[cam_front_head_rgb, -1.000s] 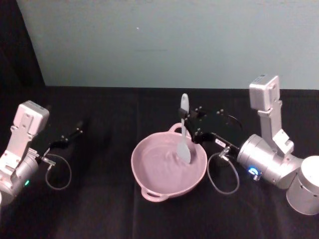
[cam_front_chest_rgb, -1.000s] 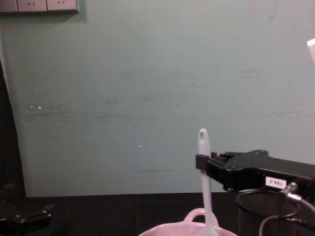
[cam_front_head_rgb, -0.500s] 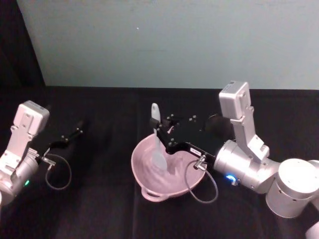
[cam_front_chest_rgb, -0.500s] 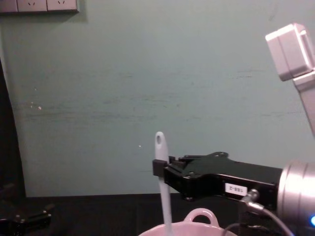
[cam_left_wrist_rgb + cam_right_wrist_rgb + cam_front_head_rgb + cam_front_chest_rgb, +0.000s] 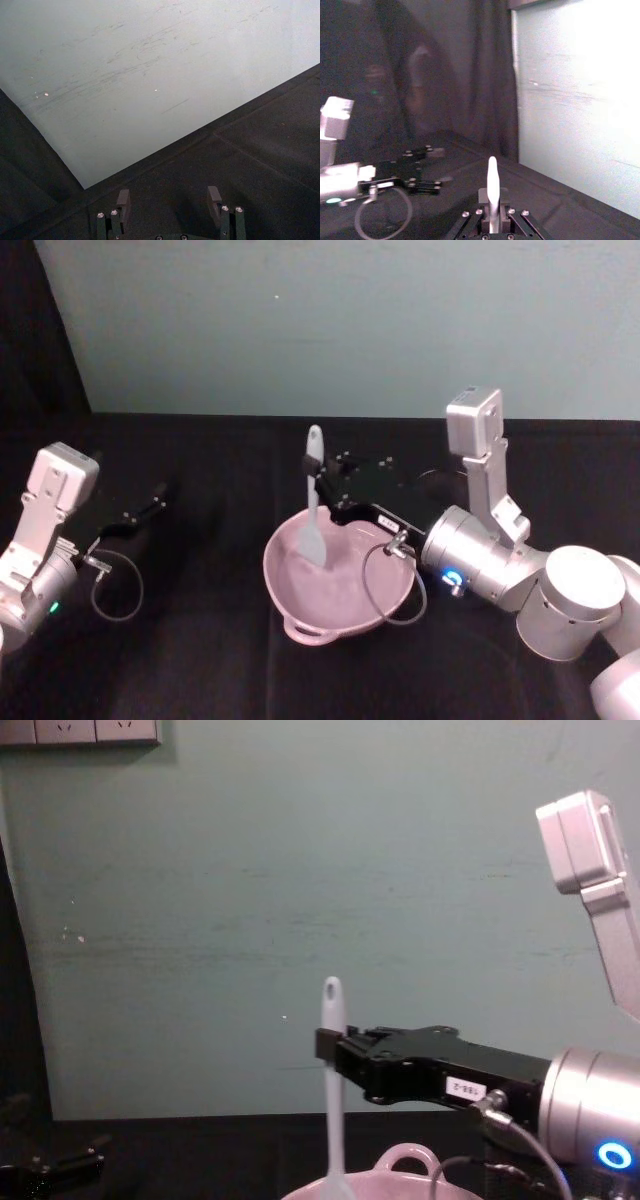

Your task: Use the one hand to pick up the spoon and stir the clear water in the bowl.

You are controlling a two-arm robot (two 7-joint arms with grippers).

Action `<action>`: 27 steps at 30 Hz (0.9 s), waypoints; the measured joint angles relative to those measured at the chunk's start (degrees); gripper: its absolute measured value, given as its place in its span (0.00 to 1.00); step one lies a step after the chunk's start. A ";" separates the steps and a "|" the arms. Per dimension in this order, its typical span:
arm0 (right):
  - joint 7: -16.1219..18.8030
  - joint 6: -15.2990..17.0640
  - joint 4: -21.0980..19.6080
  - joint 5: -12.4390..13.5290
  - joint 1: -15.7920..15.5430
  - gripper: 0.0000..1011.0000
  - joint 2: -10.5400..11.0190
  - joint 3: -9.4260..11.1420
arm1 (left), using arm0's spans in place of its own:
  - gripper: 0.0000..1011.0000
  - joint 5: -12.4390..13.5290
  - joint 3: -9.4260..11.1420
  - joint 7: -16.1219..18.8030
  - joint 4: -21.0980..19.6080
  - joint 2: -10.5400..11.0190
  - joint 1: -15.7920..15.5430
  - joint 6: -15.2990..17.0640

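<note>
While upright in bowl, spoon tight in right gripper fingers; left gripper's apart.

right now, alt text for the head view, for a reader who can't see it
The right gripper grips a white spoon upright by its handle, blade down inside a pink bowl on a black table. The left gripper sits parked at the left, apart from the bowl.

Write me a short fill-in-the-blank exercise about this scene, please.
The right gripper is shut on the spoon's ____.
The spoon's blade sits inside the ____ bowl.
The spoon stands nearly ____.
The left gripper, parked away from the bowl, has its fingers ____.
Missing words: handle, pink, upright, open.
</note>
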 joint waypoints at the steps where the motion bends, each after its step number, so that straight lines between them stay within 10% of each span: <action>1: -0.52 -0.03 0.42 0.10 0.05 0.12 0.03 0.45 | 0.99 0.00 0.00 0.00 0.00 0.00 0.00 0.00; 16: -3.39 1.62 -3.17 -2.07 -1.82 0.12 4.27 3.77 | 0.99 0.00 0.00 0.00 0.00 0.00 0.00 0.00; 27: -2.95 3.14 -6.71 -4.56 -3.41 0.12 5.13 2.03 | 0.99 0.00 0.00 0.00 0.00 0.00 0.00 0.00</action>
